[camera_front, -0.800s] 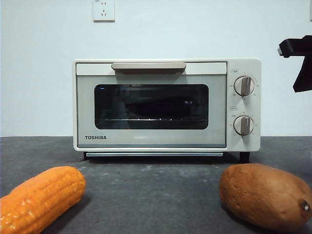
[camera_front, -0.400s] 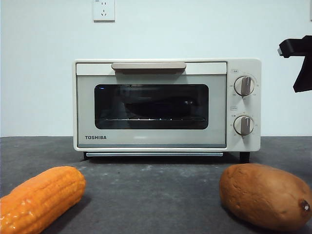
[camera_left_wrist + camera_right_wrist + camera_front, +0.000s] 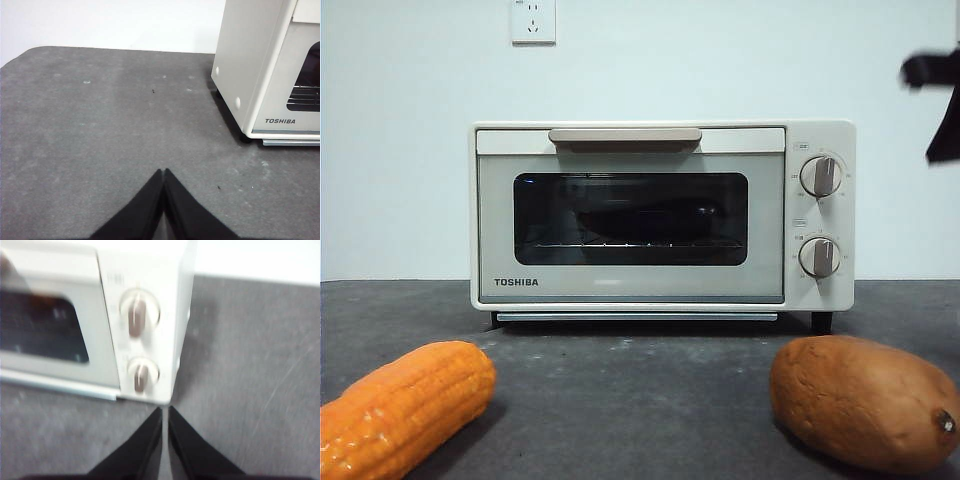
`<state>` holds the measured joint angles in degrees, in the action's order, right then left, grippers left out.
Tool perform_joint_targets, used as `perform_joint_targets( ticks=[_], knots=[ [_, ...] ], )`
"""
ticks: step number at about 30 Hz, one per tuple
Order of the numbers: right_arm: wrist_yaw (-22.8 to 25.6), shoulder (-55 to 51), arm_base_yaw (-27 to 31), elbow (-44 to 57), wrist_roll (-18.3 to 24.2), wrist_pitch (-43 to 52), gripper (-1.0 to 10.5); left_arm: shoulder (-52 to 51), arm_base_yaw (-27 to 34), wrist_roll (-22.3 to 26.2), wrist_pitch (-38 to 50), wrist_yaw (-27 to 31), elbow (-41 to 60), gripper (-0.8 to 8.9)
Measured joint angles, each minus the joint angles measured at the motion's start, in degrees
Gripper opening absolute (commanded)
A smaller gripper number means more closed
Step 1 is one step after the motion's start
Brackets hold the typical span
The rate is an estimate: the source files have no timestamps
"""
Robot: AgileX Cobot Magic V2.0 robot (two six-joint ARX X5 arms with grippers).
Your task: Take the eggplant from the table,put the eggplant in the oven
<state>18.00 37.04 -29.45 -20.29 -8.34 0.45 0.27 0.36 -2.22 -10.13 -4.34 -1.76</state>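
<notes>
The eggplant lies inside the oven, a dark long shape on the rack behind the glass door, dim but readable in the front view. The door is shut, its tan handle flush along the top edge. By that, the task looks finished or nearly so.

The oven stands on the tabletop toward the back. Nearer the camera a corn cob lies on one side and a sweet potato on the other, both well apart from the oven and from each other.

The right hand has its jaws pressed together and holds nothing; it hangs above the tabletop just off the oven's knob-side corner, close to the two knobs. Its view is blurred, which suggests the arm is moving. In the front view it shows as a dark smear at the top corner. The left hand is likewise closed and empty, over bare tabletop beside the oven's other side.

The risks from here seem small. The right hand is near the oven's corner, so a careless sweep could clip the knobs or nudge the oven. A low path across the tabletop could also roll the sweet potato. Whether the door has latched fully cannot be told.
</notes>
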Motion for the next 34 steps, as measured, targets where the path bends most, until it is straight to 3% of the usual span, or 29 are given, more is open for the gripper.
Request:
perform_joint_targets(
  ticks=[5, 12, 19, 26, 34],
  knots=[
    [0.0, -10.8, 2.7, 0.0, 4.3, 0.0, 0.1, 0.0, 0.0, 0.0, 0.0, 0.0, 0.0, 0.06],
    [-0.5, -23.5, 14.5, 1.7, 8.2, 0.5, 0.1, 0.0, 0.0, 0.0, 0.0, 0.0, 0.0, 0.06],
    [-10.3, -30.4, 23.6, 10.3, 8.5, 0.1, 0.1, 0.0, 0.0, 0.0, 0.0, 0.0, 0.0, 0.06],
    [-18.3, -31.9, 25.0, 18.7, 8.5, -0.2, 0.1, 0.0, 0.0, 0.0, 0.0, 0.0, 0.0, 0.06],
    [-19.5, -33.3, 25.0, 19.4, 7.8, -7.4, 0.1, 0.0, 0.0, 0.0, 0.0, 0.0, 0.0, 0.06]
  ],
)
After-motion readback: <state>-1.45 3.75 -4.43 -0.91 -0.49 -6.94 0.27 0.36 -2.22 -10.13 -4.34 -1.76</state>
